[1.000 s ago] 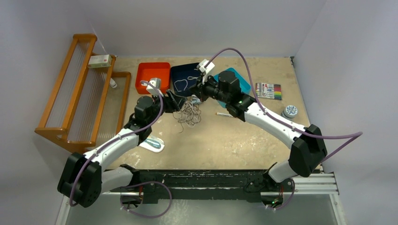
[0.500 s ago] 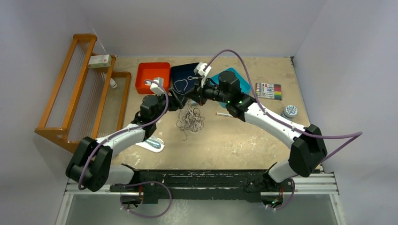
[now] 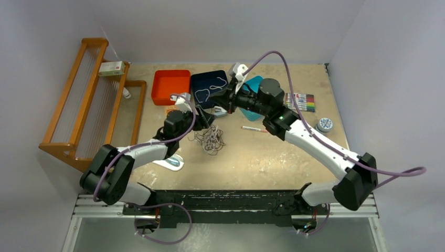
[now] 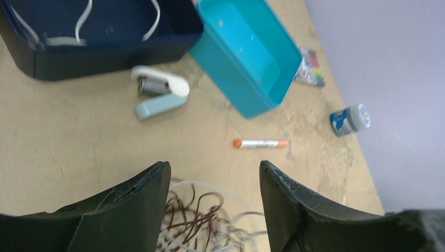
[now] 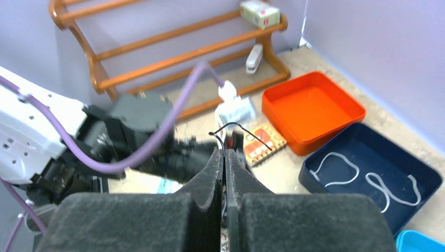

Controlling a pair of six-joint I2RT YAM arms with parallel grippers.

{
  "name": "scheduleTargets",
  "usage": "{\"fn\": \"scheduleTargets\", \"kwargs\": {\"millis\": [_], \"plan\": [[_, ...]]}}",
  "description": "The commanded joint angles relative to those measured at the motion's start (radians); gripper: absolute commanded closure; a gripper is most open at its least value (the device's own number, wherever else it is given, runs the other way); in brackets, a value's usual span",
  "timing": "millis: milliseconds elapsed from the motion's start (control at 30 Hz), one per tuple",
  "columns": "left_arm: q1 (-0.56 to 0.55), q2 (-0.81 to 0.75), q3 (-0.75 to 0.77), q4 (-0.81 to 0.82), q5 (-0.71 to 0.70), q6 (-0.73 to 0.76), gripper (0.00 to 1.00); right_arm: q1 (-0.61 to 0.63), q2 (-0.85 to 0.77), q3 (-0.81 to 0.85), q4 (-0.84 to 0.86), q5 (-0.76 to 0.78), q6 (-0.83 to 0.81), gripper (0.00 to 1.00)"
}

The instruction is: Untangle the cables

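Note:
The cables lie as a loose tangle of brown and white-grey wires on the table; they also show in the left wrist view. My left gripper is open and empty, hovering just over the tangle's far edge. My right gripper is shut on a thin black cable, which loops up out of the closed fingertips. It is held above the table behind the tangle, near the navy tray. Two white cables lie in the navy tray.
An orange tray, the navy tray and a teal tray stand at the back. A stapler, a red-and-white pen, a marker set and a small tub lie nearby. A wooden rack stands on the left.
My left arm has come down over the tangle. My right arm has risen with the black cable. The tangle has shifted slightly.

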Motion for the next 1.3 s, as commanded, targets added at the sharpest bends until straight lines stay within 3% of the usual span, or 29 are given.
{"fn": "scheduleTargets", "kwargs": {"millis": [0, 467, 700, 900, 1100, 1267], "plan": [[-0.034, 0.045, -0.051, 0.063, 0.001, 0.016, 0.38, 0.003, -0.089, 0.017, 0.090, 0.081, 0.013, 1.00], [-0.065, 0.104, -0.086, 0.083, -0.023, 0.019, 0.39, 0.001, -0.151, 0.063, 0.081, 0.245, -0.017, 1.00], [-0.065, -0.141, -0.044, -0.153, -0.157, 0.070, 0.38, 0.002, -0.154, 0.022, 0.042, 0.404, -0.008, 1.00], [-0.065, -0.381, -0.021, -0.338, -0.247, 0.124, 0.30, 0.001, -0.108, 0.025, 0.021, 0.467, 0.029, 1.00], [-0.065, -0.505, 0.012, -0.387, -0.128, 0.203, 0.26, 0.000, -0.019, 0.099, -0.030, 0.445, 0.055, 1.00], [-0.081, -0.464, 0.083, -0.333, -0.014, 0.240, 0.26, 0.001, 0.021, 0.129, -0.028, 0.373, 0.076, 1.00]]}}
